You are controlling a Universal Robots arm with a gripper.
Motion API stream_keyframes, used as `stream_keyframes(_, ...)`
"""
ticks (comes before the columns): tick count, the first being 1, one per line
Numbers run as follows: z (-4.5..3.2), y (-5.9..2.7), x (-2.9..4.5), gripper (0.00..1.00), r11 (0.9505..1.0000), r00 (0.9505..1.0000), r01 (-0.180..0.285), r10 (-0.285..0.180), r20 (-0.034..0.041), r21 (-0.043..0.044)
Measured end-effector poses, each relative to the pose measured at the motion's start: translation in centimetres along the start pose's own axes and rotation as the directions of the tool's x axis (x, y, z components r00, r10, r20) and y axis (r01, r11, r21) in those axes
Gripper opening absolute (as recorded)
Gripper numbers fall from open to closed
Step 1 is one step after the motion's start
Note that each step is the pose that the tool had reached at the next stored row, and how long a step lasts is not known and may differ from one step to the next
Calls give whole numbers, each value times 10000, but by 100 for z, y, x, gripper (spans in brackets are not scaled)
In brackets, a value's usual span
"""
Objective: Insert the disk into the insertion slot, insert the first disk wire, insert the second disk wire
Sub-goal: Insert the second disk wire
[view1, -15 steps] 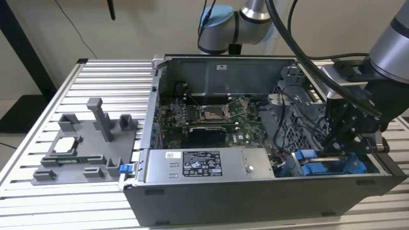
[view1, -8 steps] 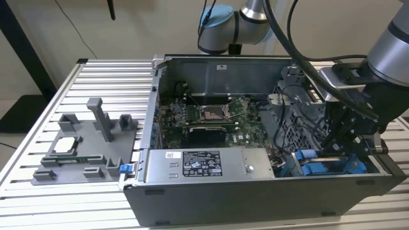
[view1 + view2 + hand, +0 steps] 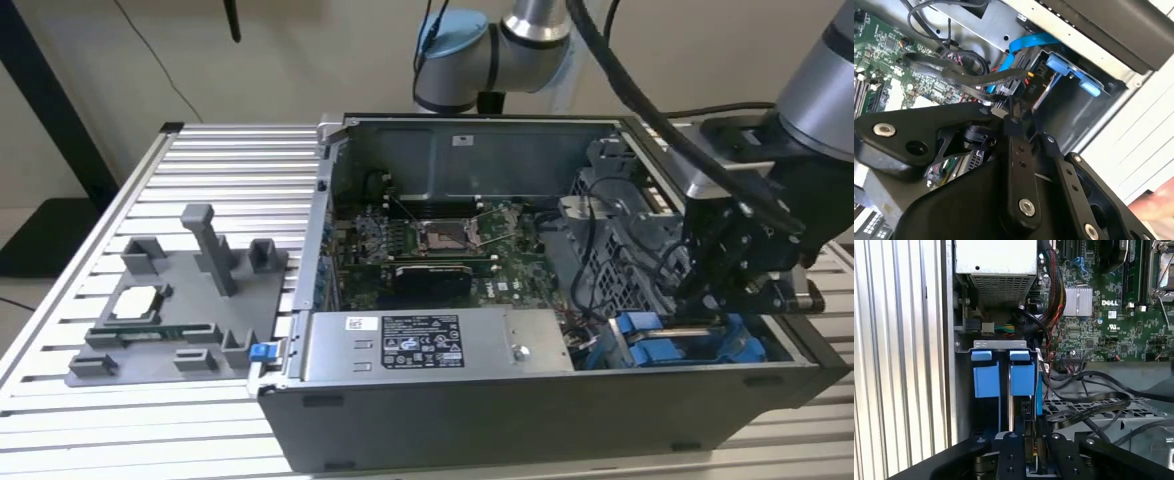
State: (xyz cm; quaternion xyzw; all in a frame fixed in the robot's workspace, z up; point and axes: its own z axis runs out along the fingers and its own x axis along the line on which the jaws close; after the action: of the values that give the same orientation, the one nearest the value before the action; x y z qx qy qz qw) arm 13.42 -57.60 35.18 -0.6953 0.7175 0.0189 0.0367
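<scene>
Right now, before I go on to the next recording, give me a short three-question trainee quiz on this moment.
1. True or false: the gripper hangs outside the computer case, over the table.
2. Where does the grey fixture tray stand? A) at the exterior view's left of the computer case; B) at its right; C) inside it.
3. Fill in: the plastic parts of the insertion slot are coloured ____.
Key: 1 false; 2 A; 3 blue.
</scene>
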Motion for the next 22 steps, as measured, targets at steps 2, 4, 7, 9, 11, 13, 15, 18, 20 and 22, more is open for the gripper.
stream_keyframes(2, -95, 0, -8, 100, 10000, 10000, 0, 0, -4, 0)
stream_keyframes(4, -171, 0, -13, 100, 10000, 10000, 0, 0, -6, 0)
stream_keyframes(7, -282, 0, -22, 100, 10000, 10000, 0, 0, -5, 0)
stream_keyframes(9, -353, -1, -28, 100, 10000, 10000, 0, 0, -5, 0)
stream_keyframes(11, -414, -2, -32, 100, 10000, 10000, 0, 0, -5, 0)
stream_keyframes(13, -471, -3, -37, 100, 10000, 10000, 0, 0, -4, 0)
stream_keyframes(15, -519, -4, -41, 100, 10000, 10000, -1, 1, -5, 0)
stream_keyframes(18, -562, -5, -44, 100, 10000, 10000, -1, 1, -4, 0)
stream_keyframes(20, -577, -6, -45, 100, 10000, 10000, -1, 1, -5, 0)
stream_keyframes(22, -580, -5, -46, 100, 10000, 10000, 0, 0, -4, 0)
